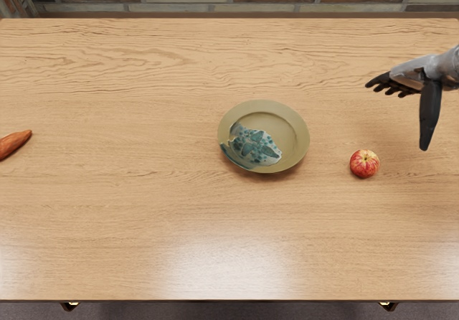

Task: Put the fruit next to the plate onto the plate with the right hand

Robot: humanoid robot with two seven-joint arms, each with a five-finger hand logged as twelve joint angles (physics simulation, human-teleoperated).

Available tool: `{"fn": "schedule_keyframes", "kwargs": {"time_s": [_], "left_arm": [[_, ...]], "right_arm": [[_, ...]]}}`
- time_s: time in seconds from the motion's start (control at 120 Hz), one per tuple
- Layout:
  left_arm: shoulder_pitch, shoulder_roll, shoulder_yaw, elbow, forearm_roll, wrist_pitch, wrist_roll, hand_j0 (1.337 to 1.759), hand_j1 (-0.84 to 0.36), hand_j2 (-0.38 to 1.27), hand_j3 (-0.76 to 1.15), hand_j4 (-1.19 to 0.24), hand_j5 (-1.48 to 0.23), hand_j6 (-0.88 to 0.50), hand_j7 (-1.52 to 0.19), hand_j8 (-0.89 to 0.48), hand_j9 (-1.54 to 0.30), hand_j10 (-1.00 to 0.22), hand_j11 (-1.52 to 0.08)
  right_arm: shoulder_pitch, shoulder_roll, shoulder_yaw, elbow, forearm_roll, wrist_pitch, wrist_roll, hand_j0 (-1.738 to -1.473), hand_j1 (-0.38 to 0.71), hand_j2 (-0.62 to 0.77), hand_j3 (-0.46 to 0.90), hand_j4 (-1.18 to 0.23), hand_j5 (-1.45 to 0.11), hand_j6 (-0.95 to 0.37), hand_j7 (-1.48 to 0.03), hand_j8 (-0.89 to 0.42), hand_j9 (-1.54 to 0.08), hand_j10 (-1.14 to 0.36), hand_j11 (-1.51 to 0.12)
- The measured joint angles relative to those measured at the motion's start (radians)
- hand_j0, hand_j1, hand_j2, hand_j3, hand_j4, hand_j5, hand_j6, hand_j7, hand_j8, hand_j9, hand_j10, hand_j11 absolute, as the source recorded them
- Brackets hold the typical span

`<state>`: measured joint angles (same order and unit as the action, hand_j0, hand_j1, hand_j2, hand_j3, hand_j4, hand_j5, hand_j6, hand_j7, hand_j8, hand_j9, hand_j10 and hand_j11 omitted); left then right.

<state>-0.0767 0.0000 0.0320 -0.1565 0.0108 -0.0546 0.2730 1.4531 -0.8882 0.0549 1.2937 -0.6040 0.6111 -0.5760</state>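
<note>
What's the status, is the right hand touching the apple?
Apart. The head view shows bare table between the apple and the right hand, which hovers open, farther back and to the apple's right.

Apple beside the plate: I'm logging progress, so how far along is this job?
Nothing looks done yet: the apple lies on the table to the right of the plate, apart from it. In hand: the right robot hand is open and empty, up and to the right of the apple in the picture. Left: grasp the apple, lift it, set it on the plate.
</note>
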Motion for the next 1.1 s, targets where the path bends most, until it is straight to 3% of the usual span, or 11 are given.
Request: {"fn": "schedule_keyframes", "kwargs": {"time_s": [0.192,0.358,0.758,1.1], "left_arm": [[0.000,0.000,0.000,0.000,0.000,0.000,0.000,1.658,0.34,0.00,0.00,-0.01,-0.01,-0.01,-0.01,-0.01,-0.01,-0.01,-0.01],[0.000,0.000,0.000,0.000,0.000,0.000,0.000,1.658,0.34,0.00,0.00,-0.01,-0.01,-0.01,-0.01,-0.01,-0.01,-0.01,-0.01],[0.000,0.000,0.000,0.000,0.000,0.000,0.000,1.658,0.34,0.00,0.00,-0.01,-0.01,-0.01,-0.01,-0.01,-0.01,-0.01,-0.01],[0.000,0.000,0.000,0.000,0.000,0.000,0.000,1.658,0.34,0.00,0.00,-0.01,-0.01,-0.01,-0.01,-0.01,-0.01,-0.01,-0.01]], "right_arm": [[-0.020,-0.035,0.007,0.209,0.034,-0.024,-0.029,-1.658,-0.35,0.00,0.00,0.00,0.00,-0.01,0.00,0.00,0.00,0.00,0.00],[-0.036,-0.066,0.004,0.308,-0.001,-0.132,-0.034,-1.658,-0.35,0.00,0.00,0.00,0.00,-0.01,0.00,-0.01,0.00,0.00,0.00],[-0.192,-0.033,0.005,0.427,-0.274,-0.585,-0.035,-1.658,-0.35,0.00,0.00,-0.01,0.00,-0.01,0.00,-0.01,0.00,0.00,0.00],[-0.353,0.022,0.004,0.451,-0.428,-0.726,-0.035,-1.658,-0.35,0.00,0.00,-0.01,0.00,-0.01,0.00,-0.01,0.00,0.00,0.00]]}}
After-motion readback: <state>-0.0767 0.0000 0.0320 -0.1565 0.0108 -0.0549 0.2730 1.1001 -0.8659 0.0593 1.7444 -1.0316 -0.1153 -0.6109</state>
